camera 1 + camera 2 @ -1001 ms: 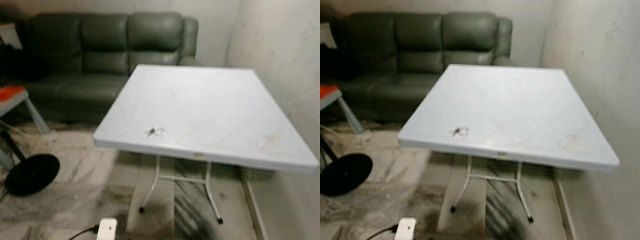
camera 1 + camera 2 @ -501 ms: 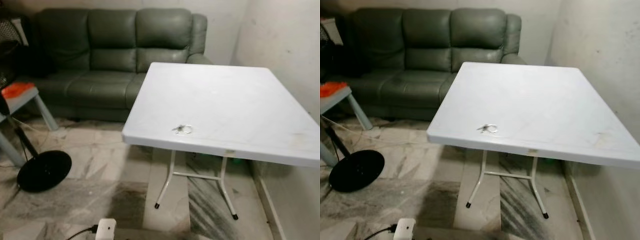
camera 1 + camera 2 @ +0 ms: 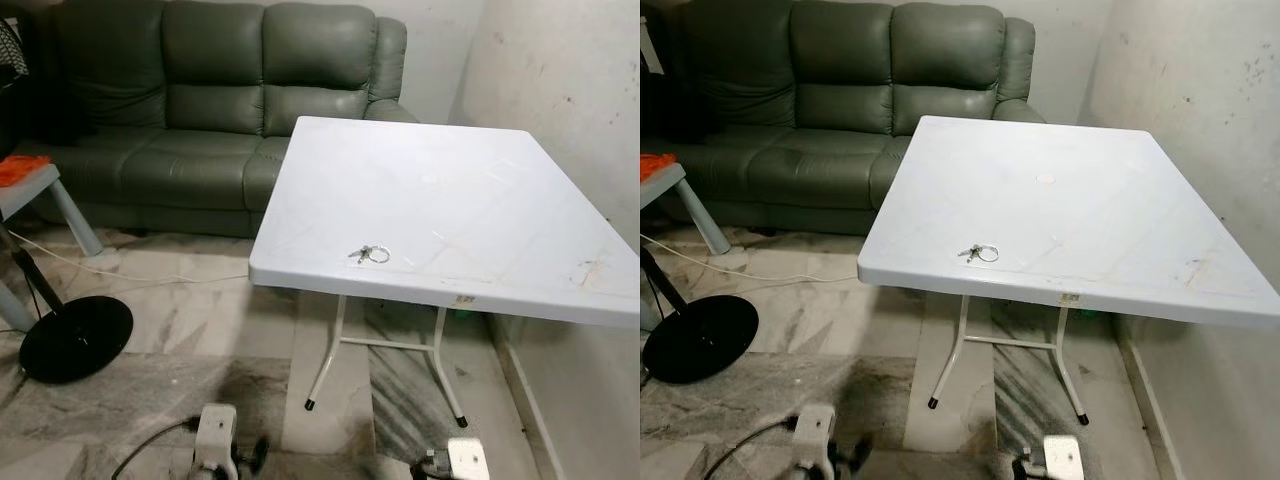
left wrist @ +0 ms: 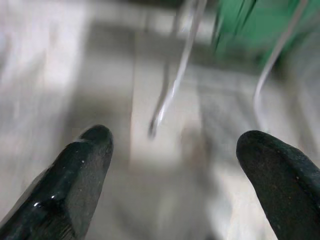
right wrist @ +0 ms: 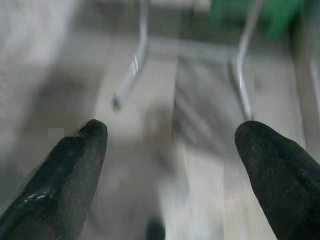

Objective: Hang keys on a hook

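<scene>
Keys (image 3: 371,253) on a ring lay near the front edge of the white folding table (image 3: 470,200), held by neither gripper. Left gripper (image 4: 172,150) and right gripper (image 5: 170,145) each had both black fingers spread wide and empty, hanging low above the marbled floor (image 3: 200,330) in front of the table's white metal legs (image 3: 325,350). Beyond the table stood a green leather sofa (image 3: 210,110), with a black round fan base (image 3: 75,338) on the floor to the robot's left.
</scene>
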`<state>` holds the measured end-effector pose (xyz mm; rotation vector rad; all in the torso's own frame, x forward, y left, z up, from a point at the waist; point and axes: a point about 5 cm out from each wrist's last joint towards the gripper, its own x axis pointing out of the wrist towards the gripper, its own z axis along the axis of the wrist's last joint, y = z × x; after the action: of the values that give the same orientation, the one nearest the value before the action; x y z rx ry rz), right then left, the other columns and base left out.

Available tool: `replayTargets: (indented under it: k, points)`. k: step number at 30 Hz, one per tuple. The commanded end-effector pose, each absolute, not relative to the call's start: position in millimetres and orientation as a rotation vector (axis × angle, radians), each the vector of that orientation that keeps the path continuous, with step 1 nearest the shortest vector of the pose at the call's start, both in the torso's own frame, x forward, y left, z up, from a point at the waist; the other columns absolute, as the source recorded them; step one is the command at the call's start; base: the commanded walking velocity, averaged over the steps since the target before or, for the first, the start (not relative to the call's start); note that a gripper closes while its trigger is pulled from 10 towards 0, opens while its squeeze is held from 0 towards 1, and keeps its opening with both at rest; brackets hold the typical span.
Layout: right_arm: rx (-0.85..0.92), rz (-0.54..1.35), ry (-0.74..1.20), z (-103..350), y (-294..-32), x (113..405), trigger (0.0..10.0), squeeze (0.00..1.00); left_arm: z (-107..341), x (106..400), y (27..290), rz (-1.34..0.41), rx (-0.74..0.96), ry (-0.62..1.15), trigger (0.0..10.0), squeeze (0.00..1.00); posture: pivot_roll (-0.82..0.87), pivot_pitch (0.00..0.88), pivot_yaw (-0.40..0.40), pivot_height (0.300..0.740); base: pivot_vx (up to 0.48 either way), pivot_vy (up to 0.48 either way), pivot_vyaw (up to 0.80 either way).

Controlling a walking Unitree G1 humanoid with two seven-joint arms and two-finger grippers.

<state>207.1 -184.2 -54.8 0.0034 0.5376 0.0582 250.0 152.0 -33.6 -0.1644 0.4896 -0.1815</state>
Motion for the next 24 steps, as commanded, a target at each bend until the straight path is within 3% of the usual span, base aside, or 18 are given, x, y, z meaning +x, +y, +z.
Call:
replayTargets:
  k: [1, 13, 24]
  points:
    - [0.018, 0.063, 0.428, -41.6, -184.3, 219.3, 10.0, 0.0, -15.9, 265.5, 152.4, -0.183, -0.19, 0.364, 10.0, 0.0, -0.06, 0.0, -0.024, 0.74, 0.0, 0.0, 0.0]
    - [0.051, 0.106, -0.051, 34.1, -168.2, 251.7, 10.0, 0.0, 48.8, 298.0, 152.4, -0.188, -0.245, -0.014, 10.0, 0.0, -0.07, 0.0, -0.007, 0.74, 0.0, 0.0, 0.0]
    - [0.082, 0.121, -0.174, 71.2, -162.4, 255.3, 10.0, 0.0, 68.5, 297.7, 153.3, -0.18, -0.272, -0.076, 10.0, 0.0, -0.07, 0.0, -0.006, 0.74, 0.0, 0.0, 0.0]
